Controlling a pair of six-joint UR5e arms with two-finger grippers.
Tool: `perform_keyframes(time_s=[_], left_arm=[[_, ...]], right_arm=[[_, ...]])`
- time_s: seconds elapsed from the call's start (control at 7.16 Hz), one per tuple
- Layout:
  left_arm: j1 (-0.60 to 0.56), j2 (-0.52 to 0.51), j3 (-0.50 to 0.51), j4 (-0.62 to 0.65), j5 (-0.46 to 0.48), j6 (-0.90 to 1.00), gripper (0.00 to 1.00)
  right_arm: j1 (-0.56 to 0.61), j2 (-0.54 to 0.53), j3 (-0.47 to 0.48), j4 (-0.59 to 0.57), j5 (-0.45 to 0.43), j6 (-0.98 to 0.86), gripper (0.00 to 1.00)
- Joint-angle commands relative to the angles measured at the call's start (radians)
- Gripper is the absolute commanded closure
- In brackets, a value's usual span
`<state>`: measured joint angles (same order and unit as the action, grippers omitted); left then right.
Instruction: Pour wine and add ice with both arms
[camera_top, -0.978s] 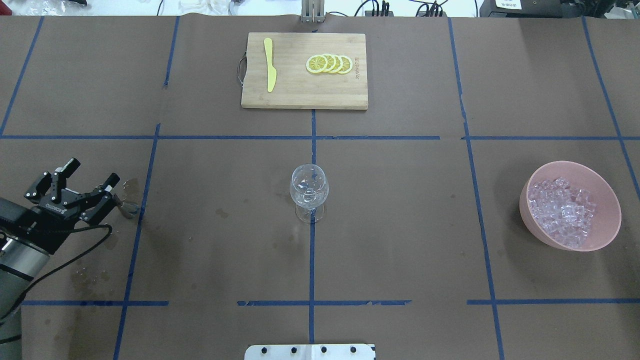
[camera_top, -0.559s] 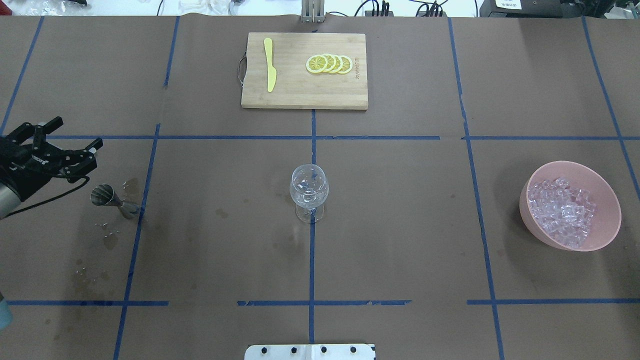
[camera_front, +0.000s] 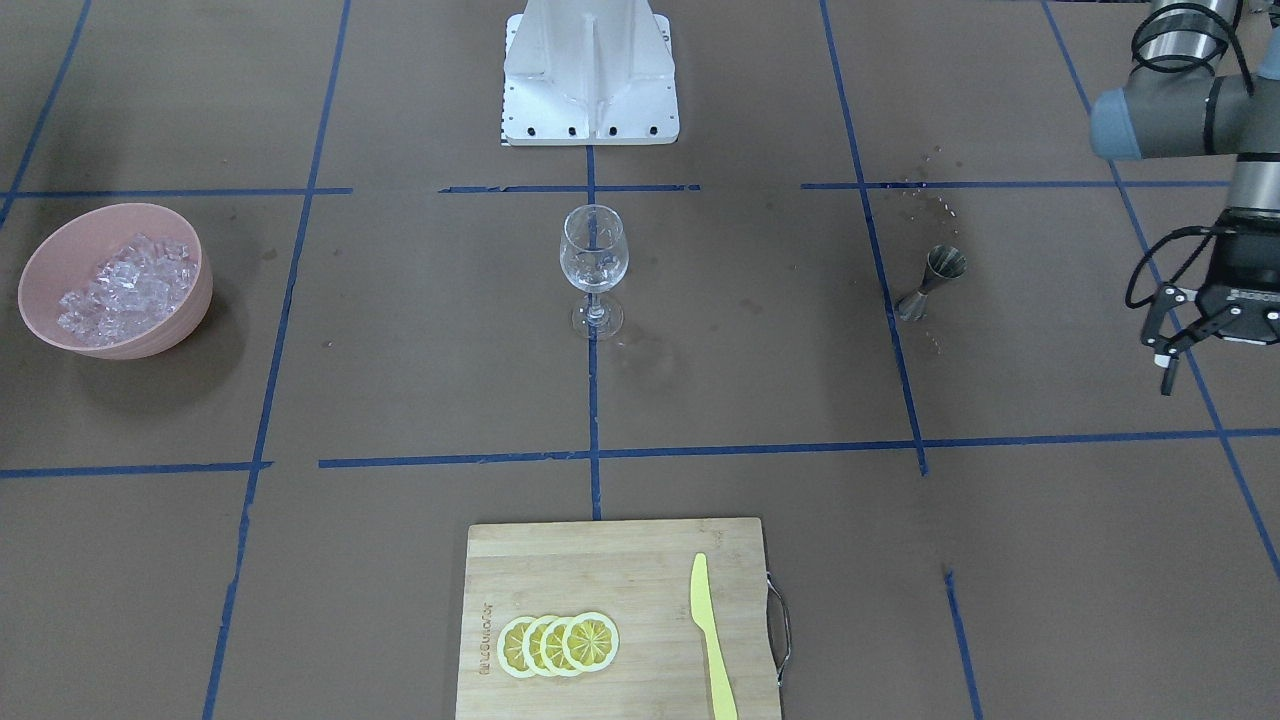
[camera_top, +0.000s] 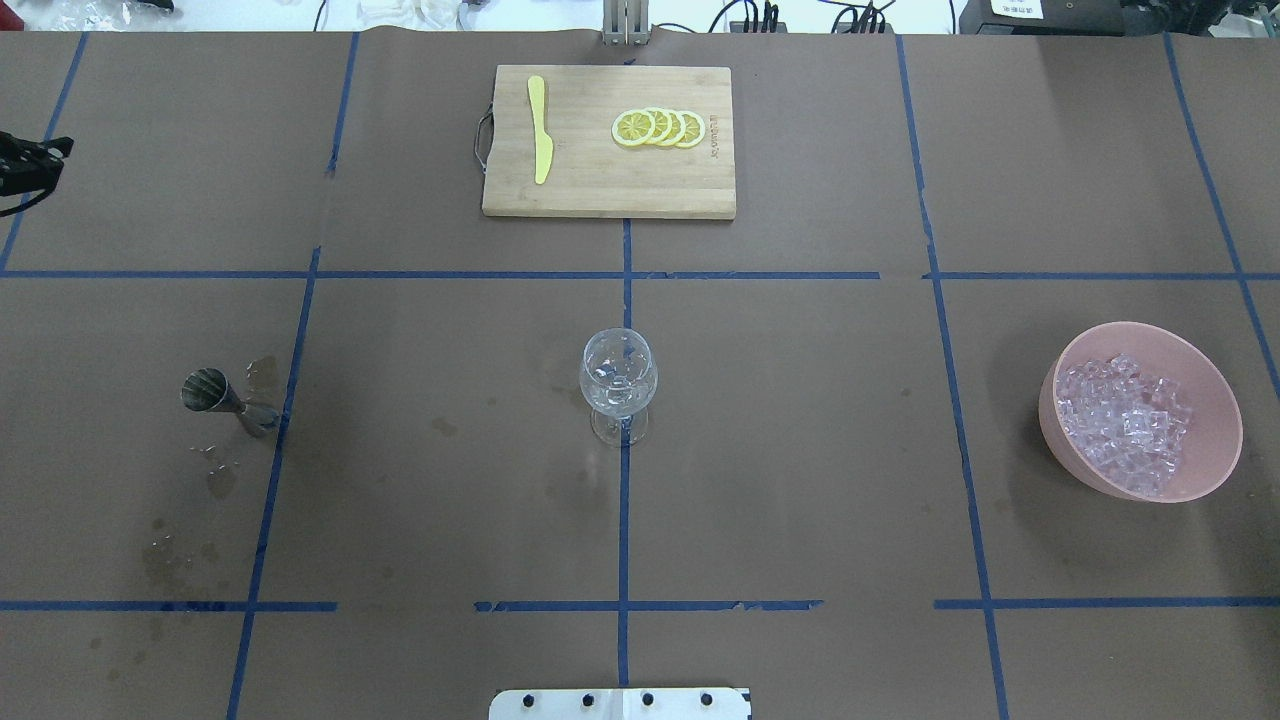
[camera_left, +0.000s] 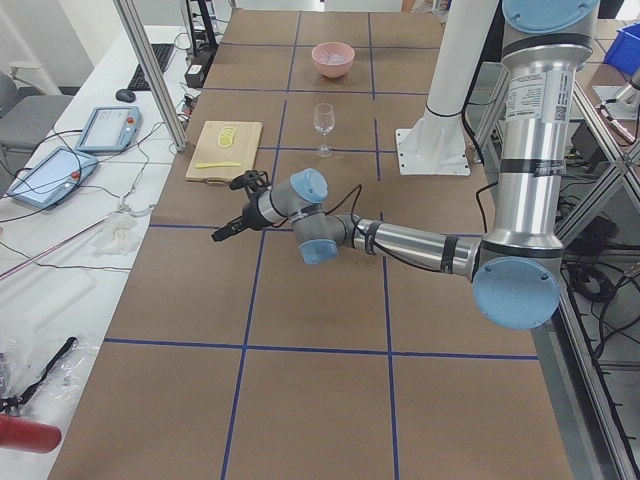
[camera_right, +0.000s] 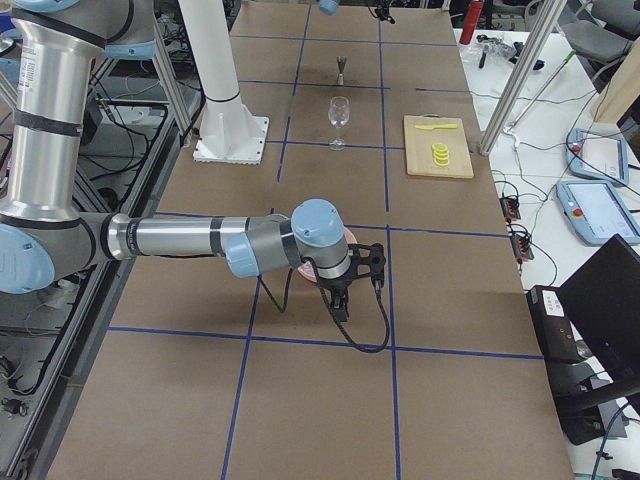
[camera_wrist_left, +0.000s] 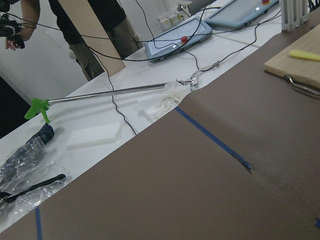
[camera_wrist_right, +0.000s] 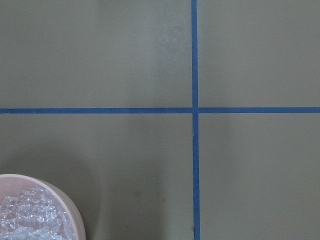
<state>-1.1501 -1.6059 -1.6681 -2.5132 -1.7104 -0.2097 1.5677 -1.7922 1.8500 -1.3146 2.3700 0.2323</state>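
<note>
A clear wine glass (camera_top: 619, 380) stands at the table's centre; I cannot tell what is in it. No wine is in view. Ice (camera_top: 1125, 420) fills a pink bowl (camera_top: 1062, 440) at the right, and the right wrist view catches its rim (camera_wrist_right: 70, 206). A small metal jigger (camera_top: 225, 400) stands at the left among wet spots. My left gripper (camera_front: 1235, 365) hangs open and empty over the table's left end, well away from the jigger (camera_front: 930, 282). My right gripper (camera_right: 345, 300) shows only in the exterior right view, beside the bowl; it is open.
A wooden cutting board (camera_top: 610, 195) at the far side carries lemon slices (camera_top: 660, 128) and a yellow knife (camera_top: 540, 140). The white pedestal base (camera_front: 590, 80) stands on the near side. Beyond the table's far side, the left wrist view shows a person (camera_wrist_left: 90, 30), tablets and cables.
My left gripper, open beside the jigger a second ago, has drawn away leftward and toward the far side, almost out of the overhead view. The jigger stays standing. Nothing else moved.
</note>
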Motion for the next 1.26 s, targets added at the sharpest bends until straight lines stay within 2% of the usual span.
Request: perform_keyframes(time_s=[0.0, 0.14, 0.28, 0.42, 0.56, 0.7, 0.84, 0.98, 1.12], left_arm=[[-0.103, -0.002, 0.004, 0.245, -0.195, 0.032, 0.0], [-0.181, -0.021, 0.004, 0.53, -0.38, 0.032, 0.0], [-0.204, -0.066, -0.004, 0.808, -0.431, 0.035, 0.0], [-0.261, -0.071, 0.001, 0.902, -0.446, 0.17, 0.0], [-0.311, -0.057, 0.01, 0.974, -0.516, 0.296, 0.0], [-0.379, -0.014, 0.008, 1.017, -0.599, 0.334, 0.0], [-0.423, 0.071, -0.007, 0.967, -0.694, 0.384, 0.0], [-0.454, 0.145, -0.034, 0.879, -0.715, 0.465, 0.0], [-0.453, 0.15, -0.035, 0.846, -0.712, 0.46, 0.0]], right_arm=[[0.0, -0.003, 0.0, -0.002, 0.0, -0.001, 0.0], [0.0, -0.003, 0.0, -0.002, 0.0, -0.001, 0.0], [0.0, -0.003, -0.002, -0.002, 0.0, -0.002, 0.0], [0.0, -0.003, 0.0, -0.002, 0.0, -0.001, 0.0], [0.0, -0.003, -0.002, -0.002, 0.0, -0.002, 0.0], [0.0, -0.003, 0.0, 0.0, 0.002, -0.001, 0.0], [0.0, 0.002, 0.008, 0.003, 0.003, -0.008, 0.0], [-0.009, 0.005, 0.041, -0.001, 0.006, -0.005, 0.0], [-0.058, 0.005, 0.095, -0.003, 0.006, 0.013, 0.0]])
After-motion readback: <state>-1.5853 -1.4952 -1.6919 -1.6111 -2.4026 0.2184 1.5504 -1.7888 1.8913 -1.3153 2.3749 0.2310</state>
